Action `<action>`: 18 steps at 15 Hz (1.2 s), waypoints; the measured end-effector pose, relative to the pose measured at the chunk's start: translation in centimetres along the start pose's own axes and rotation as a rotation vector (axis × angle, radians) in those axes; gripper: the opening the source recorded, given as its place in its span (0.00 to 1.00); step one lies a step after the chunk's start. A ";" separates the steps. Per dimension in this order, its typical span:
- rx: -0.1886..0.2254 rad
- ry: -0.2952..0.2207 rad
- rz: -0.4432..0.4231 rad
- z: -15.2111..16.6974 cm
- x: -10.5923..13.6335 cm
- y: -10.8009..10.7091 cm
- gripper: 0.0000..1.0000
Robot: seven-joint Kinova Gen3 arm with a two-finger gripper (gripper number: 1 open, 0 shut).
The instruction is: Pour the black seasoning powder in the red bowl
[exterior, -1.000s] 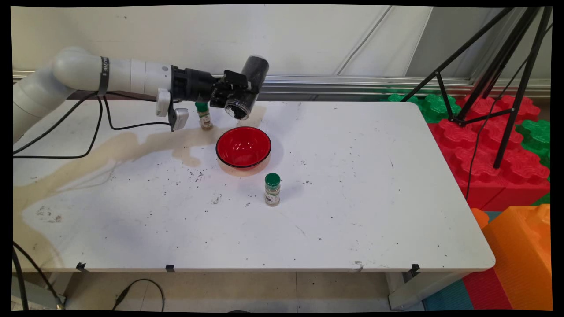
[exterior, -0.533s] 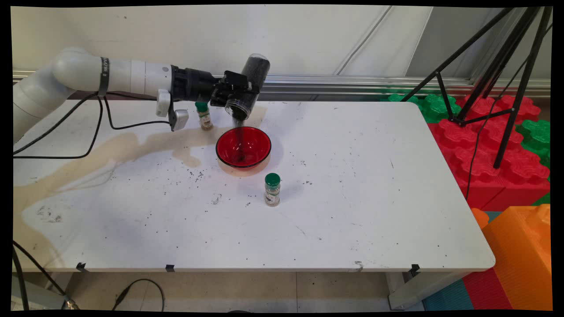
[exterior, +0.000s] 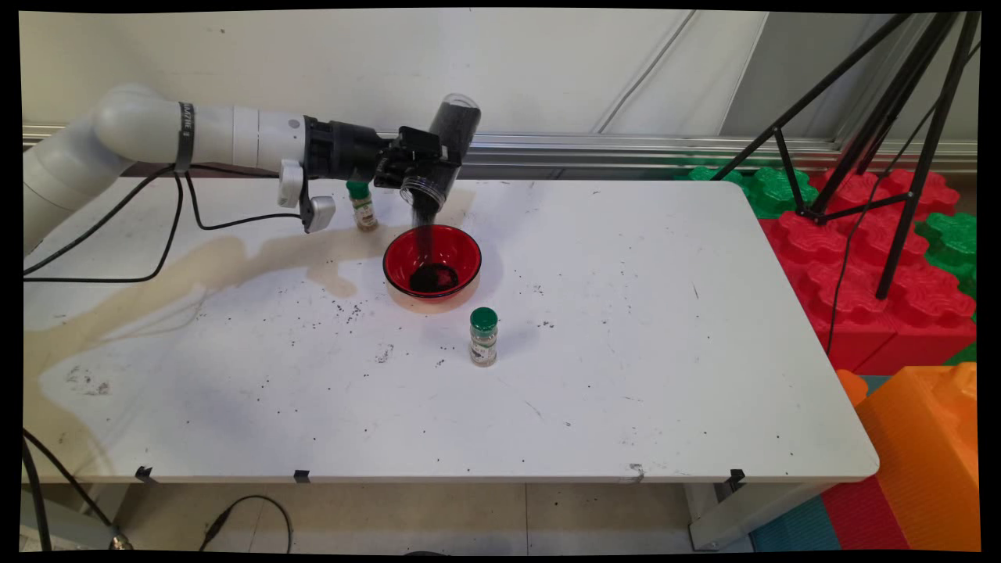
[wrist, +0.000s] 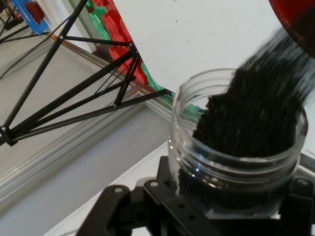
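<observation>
Near jar: you have a green-capped spice jar (exterior: 483,336) standing upright on the table (exterior: 626,375), just in front of the bowl.
Bowl: the red bowl (exterior: 432,262) sits directly under the tipped jar's mouth, so it catches the dark grains (exterior: 433,277) heaping at its bottom.
Gripper: your gripper (exterior: 418,160) is clamped round a clear jar (exterior: 442,152), tilted mouth-down so a dark stream falls.
Far jar: a second green-capped jar (exterior: 362,205) stands behind the bowl, left of the stream.
</observation>
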 end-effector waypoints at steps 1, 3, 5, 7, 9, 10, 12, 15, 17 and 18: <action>0.000 0.000 0.002 0.0 0.0 0.0 0.00; 0.000 0.000 0.006 0.0 0.1 0.0 0.00; 0.000 -0.001 0.008 0.1 0.1 0.0 0.00; 0.000 -0.001 0.010 0.1 0.1 0.0 0.00; 0.000 -0.002 0.012 0.1 0.1 0.0 0.00; 0.000 -0.002 0.013 0.1 0.1 0.0 0.00; -0.001 -0.002 0.014 0.1 0.1 0.0 0.00; -0.001 -0.002 0.015 0.1 0.1 0.0 0.00; -0.001 -0.002 0.016 0.2 0.1 0.0 0.00; -0.002 -0.002 0.016 0.2 0.1 0.0 0.00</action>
